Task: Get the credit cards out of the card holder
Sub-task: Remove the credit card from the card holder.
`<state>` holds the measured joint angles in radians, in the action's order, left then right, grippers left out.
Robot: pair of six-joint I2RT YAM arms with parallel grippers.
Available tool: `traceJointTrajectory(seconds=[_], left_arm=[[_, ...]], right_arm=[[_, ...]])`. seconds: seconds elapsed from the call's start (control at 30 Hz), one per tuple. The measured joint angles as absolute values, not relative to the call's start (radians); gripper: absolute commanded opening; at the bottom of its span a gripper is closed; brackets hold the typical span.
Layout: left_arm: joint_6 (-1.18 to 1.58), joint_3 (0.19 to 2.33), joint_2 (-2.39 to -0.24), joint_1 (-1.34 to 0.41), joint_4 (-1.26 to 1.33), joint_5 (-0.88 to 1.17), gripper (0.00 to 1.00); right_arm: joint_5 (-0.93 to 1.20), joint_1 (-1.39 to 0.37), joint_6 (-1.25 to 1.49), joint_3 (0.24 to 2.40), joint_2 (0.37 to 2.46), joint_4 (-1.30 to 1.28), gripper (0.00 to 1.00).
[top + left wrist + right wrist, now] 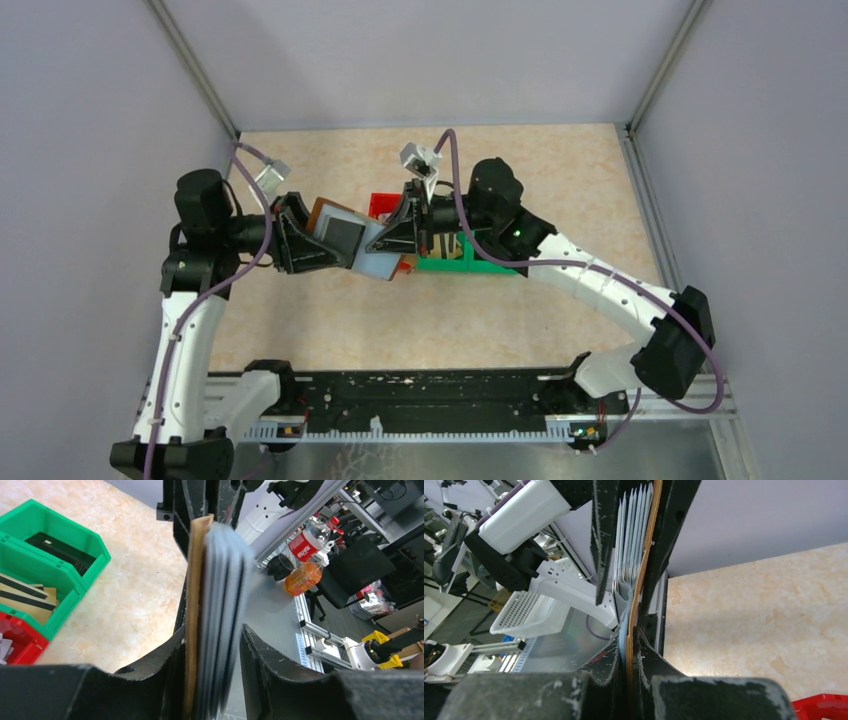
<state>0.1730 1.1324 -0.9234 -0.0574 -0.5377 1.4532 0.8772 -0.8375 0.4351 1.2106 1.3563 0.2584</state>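
Observation:
The card holder [372, 263] hangs open in the air between both grippers, brown cover outward and pale grey-blue inside, with a dark credit card [346, 238] in its pocket. My left gripper [214, 630] straddles the holder [220, 580] edge-on: one finger rests on the brown cover, while a narrow gap separates the other from the blurred grey leaves. My right gripper [628, 632] is shut on the holder's [631, 535] opposite edge, pinching cover and a pale leaf. Other credit cards [25, 597], tan with dark stripes, lie in the green bin [75, 587].
The green bin [470, 262] and a red bin [385, 203] sit on the table under and behind the right gripper. A dark card [60, 550] lies in the green bin's far compartment. The red bin [20, 640] holds whitish scraps. Grey walls enclose the table.

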Motion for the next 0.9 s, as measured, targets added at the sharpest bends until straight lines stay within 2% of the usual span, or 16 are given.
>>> traceJointTrajectory(seconds=[0.1, 0.2, 0.33, 0.43, 0.57, 0.6, 0.7, 0.8, 0.9], left_arm=[[0.276, 1.094, -0.896, -0.057, -0.43, 1.464, 0.47], [0.369, 1.069, -0.88, -0.057, -0.338, 1.468, 0.53], [0.435, 1.066, -0.877, -0.057, -0.274, 1.473, 0.54], [0.455, 1.066, -0.877, -0.057, -0.257, 1.475, 0.49], [0.467, 1.065, -0.877, -0.057, -0.242, 1.468, 0.26], [0.469, 1.064, -0.877, -0.057, -0.239, 1.463, 0.22], [0.465, 1.063, -0.884, -0.057, -0.236, 1.445, 0.12], [0.451, 1.063, -0.896, -0.057, -0.248, 1.42, 0.01], [0.424, 1.063, -0.902, -0.057, -0.282, 1.379, 0.0]], right_arm=[[0.873, -0.836, 0.44, 1.197, 1.356, 0.268, 0.0], [0.87, -0.836, 0.439, 1.192, 1.356, 0.268, 0.0], [0.863, -0.836, 0.437, 1.191, 1.356, 0.268, 0.0], [0.862, -0.836, 0.43, 1.191, 1.355, 0.268, 0.0], [0.863, -0.836, 0.426, 1.191, 1.355, 0.268, 0.01], [0.865, -0.836, 0.423, 1.191, 1.354, 0.268, 0.06], [0.863, -0.836, 0.413, 1.191, 1.345, 0.264, 0.33], [0.853, -0.835, 0.403, 1.19, 1.341, 0.26, 0.52], [0.828, -0.834, 0.383, 1.19, 1.331, 0.234, 0.8]])
